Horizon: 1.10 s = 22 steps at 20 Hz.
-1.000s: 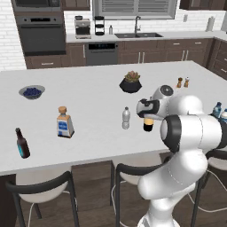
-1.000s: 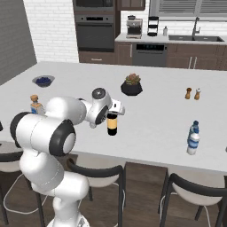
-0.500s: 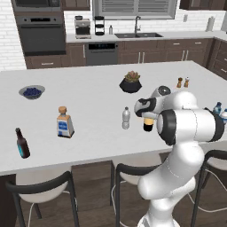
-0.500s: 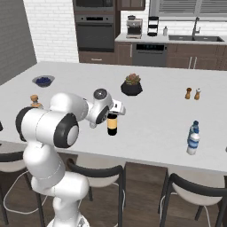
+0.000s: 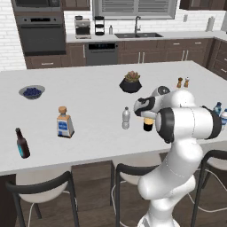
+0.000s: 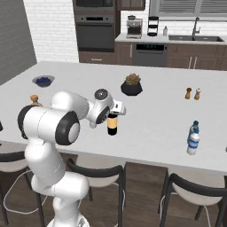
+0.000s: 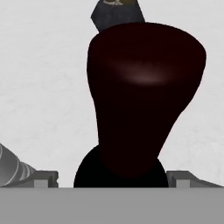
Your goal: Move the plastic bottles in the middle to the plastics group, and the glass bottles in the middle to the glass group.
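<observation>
1. The gripper hangs over the wine bottle, jaws spread wide to either side of its neck, gripping nothing.
2. That bottle stands upright mid-counter, beside a clear plastic bottle.

counter: white | bowl: far left, blue contents | potted plant: centre-back | shakers: pair, right

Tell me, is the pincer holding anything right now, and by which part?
Nothing is held yet. The pincer stands open astride the top of the dark wine bottle, at its neck, with its jaws not closed on the glass.
</observation>
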{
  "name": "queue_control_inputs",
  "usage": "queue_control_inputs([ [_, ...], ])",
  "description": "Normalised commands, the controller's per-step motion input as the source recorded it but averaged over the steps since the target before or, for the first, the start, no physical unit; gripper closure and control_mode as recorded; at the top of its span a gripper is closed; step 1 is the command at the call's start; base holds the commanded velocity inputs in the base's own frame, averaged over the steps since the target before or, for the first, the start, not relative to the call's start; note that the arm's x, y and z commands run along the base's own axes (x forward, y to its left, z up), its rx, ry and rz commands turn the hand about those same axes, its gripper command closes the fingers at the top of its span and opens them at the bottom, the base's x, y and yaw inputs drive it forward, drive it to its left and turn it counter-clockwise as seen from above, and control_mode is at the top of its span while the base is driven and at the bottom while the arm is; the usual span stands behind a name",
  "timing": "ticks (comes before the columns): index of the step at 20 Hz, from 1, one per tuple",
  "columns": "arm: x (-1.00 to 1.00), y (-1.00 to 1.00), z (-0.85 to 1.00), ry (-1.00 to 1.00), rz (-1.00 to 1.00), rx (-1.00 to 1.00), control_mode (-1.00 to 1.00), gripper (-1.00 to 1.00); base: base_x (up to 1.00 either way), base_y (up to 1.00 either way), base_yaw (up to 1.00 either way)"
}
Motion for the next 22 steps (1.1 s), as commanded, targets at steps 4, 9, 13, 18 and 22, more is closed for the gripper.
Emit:
queue_control_inputs([
  [4, 0.00, 0.00, 0.00, 0.00, 0.00, 0.00, -1.00, 1.00, 0.00, 0.00, 0.00],
  [9, -0.14, 0.00, 0.02, -0.03, 0.00, 0.00, -1.00, 1.00, 0.00, 0.00, 0.00],
  [13, -0.72, 0.00, 0.22, -0.06, 0.00, 0.00, -1.00, 1.00, 0.00, 0.00, 0.00],
  [18, -0.99, 0.01, 0.36, 0.00, 0.00, 0.00, -1.00, 1.00, 0.00, 0.00, 0.00],
  [22, -0.75, 0.28, 0.52, 0.00, 0.03, -0.01, -1.00, 1.00, 0.00, 0.00, 0.00],
])
